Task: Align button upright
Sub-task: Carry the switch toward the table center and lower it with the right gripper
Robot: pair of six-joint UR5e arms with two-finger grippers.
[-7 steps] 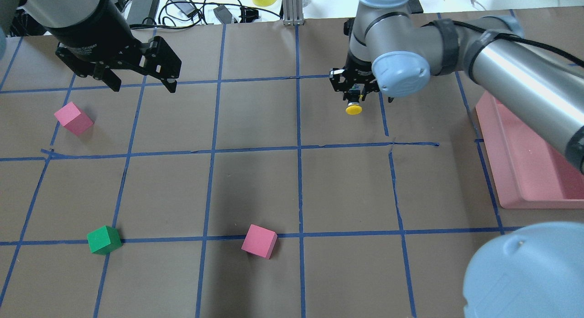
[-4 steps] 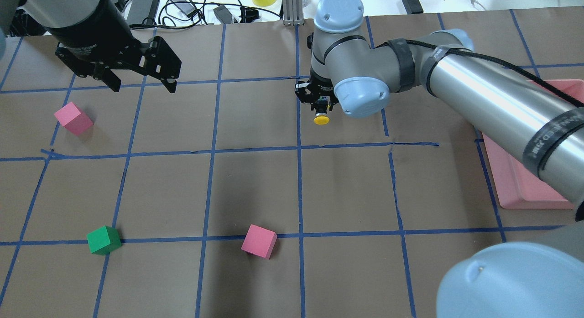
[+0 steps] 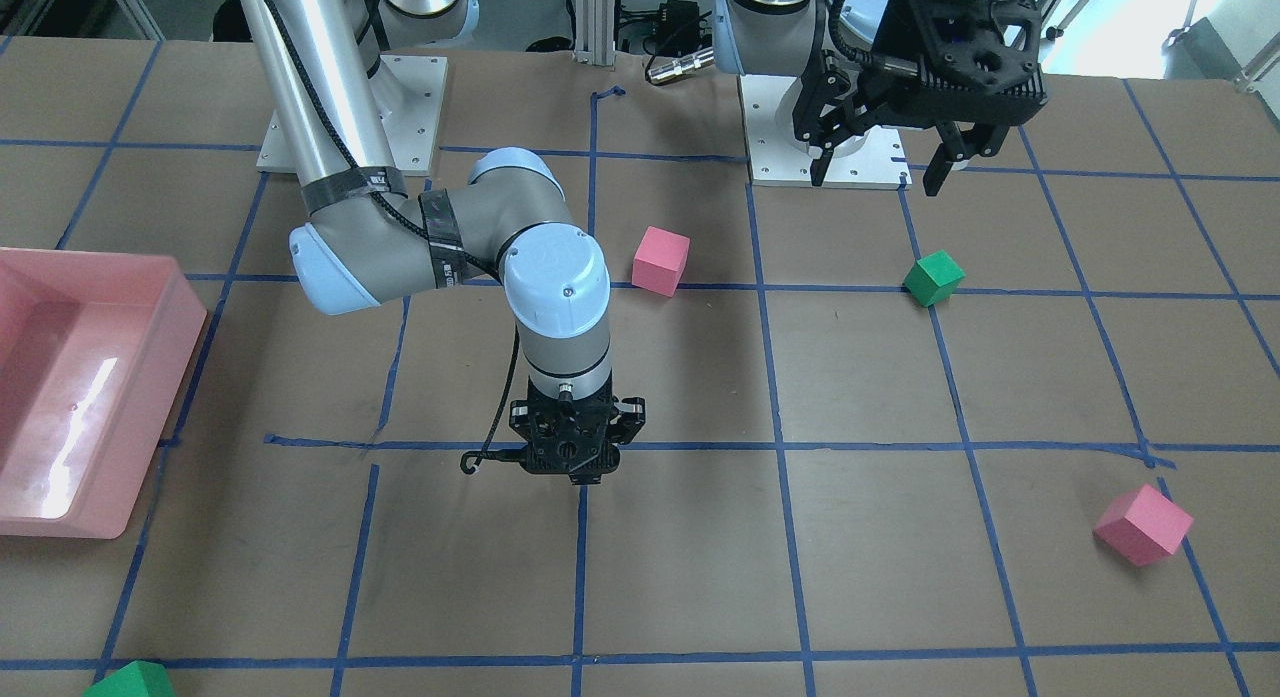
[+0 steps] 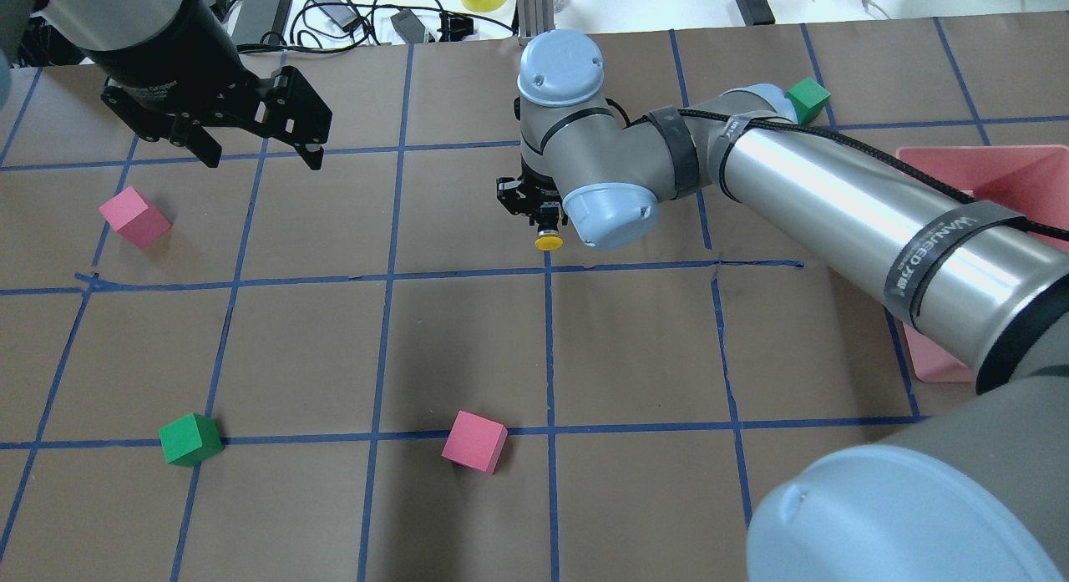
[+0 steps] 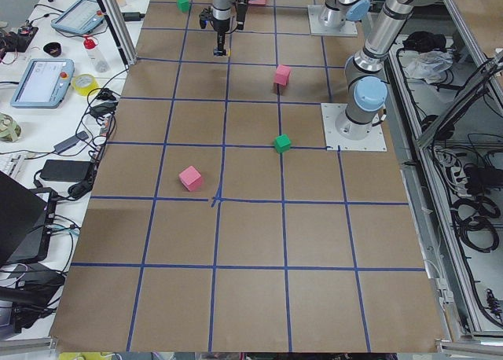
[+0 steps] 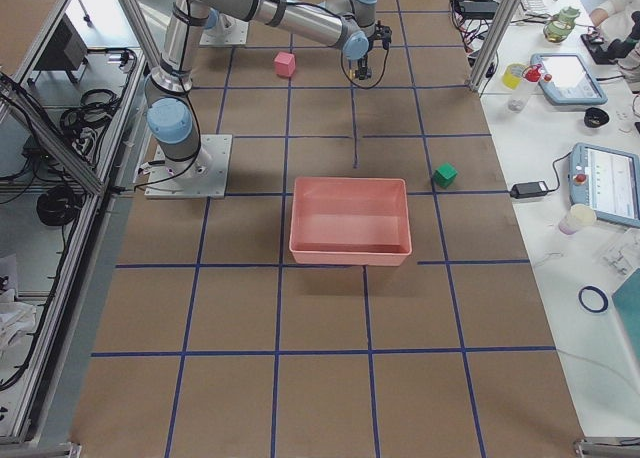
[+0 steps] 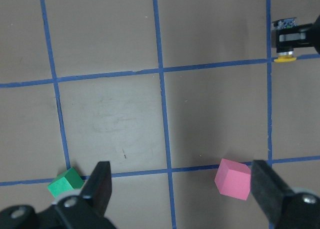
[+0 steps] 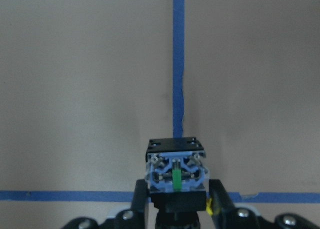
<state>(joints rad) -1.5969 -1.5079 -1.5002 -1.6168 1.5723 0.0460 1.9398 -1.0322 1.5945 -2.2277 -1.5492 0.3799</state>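
My right gripper is shut on the button, well above the brown paper at a blue tape crossing. The yellow cap sticks out beyond the fingers in the overhead view. In the right wrist view the black and blue terminal block faces the camera between the two fingers. From the front-facing view the right gripper hides the button. The button also shows small in the left wrist view. My left gripper hangs open and empty at the far left, high over the table.
One pink cube and a green cube lie near the front, another pink cube at the left. A second green cube sits behind the right arm. The pink bin stands at the right edge.
My right arm has carried the button leftward and a little nearer, from the right-hand square to the centre tape line. The left arm has not moved.
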